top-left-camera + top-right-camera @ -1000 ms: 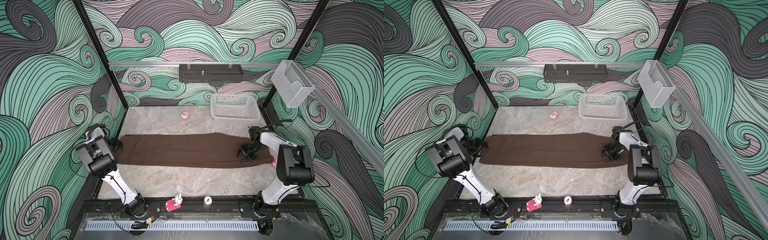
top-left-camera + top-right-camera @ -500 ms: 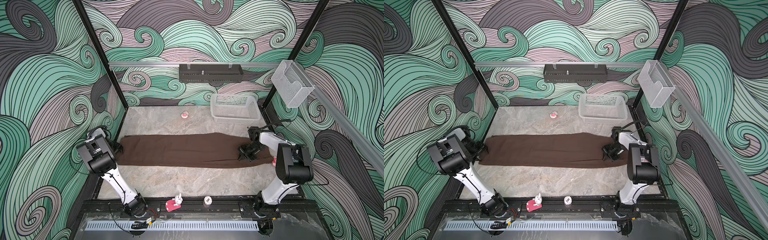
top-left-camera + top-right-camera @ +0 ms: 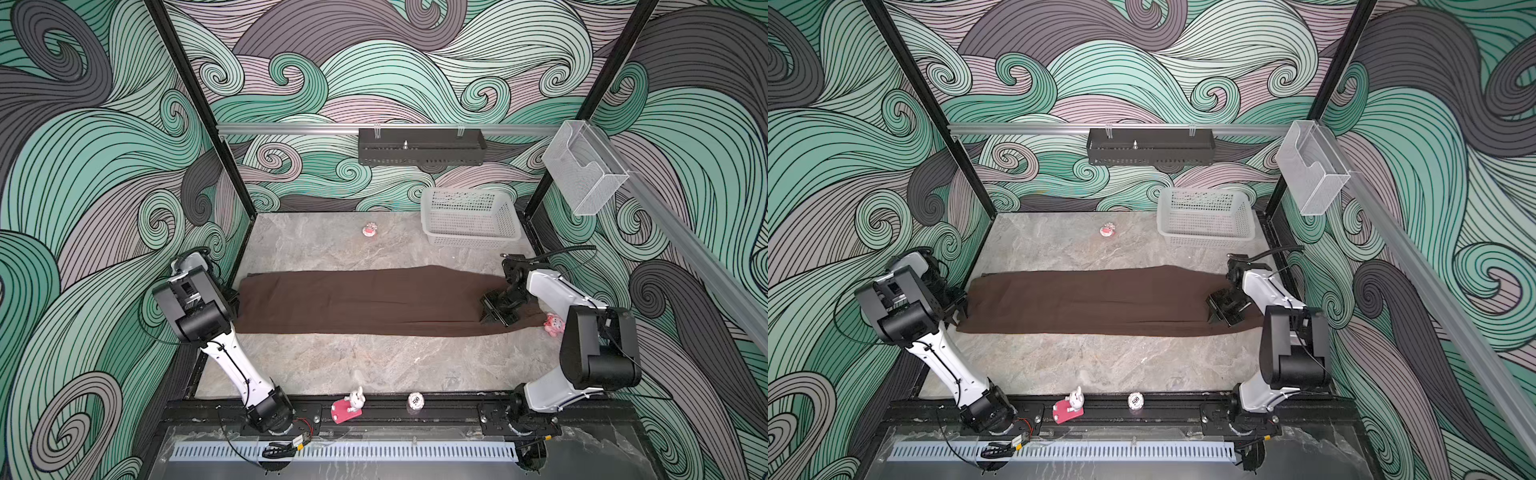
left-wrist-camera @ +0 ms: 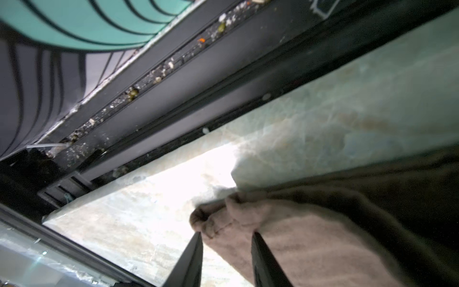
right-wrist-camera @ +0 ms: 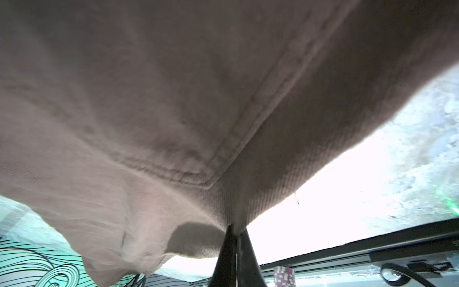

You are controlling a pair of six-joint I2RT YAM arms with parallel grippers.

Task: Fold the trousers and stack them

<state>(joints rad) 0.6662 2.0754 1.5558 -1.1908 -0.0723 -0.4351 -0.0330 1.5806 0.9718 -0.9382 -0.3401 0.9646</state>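
The right claw [image 5: 235, 236] is clamped tight on a fold of the trousers [image 3: 365, 301] at their right end. The left claw [image 4: 226, 239] has its jaws apart, straddling the cloth's corner at the left end. The trousers lie stretched lengthwise across the desk [image 3: 353, 365], near the white basket [image 3: 469, 216].

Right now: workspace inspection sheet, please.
Surface: marble tabletop, no spills seen.
Job's things: trousers stretched side to side.
Clutter: white basket back right; small toy at the back; pink figurine by the trousers' right end; rabbit figure, poker chip on front rail.
Grippers: left claw jaws apart around a trouser corner; right claw shut on the cloth.
Cables: black cable looped by right arm, off the cloth.
Surroundings: black rack, clear holder, wave-print walls.
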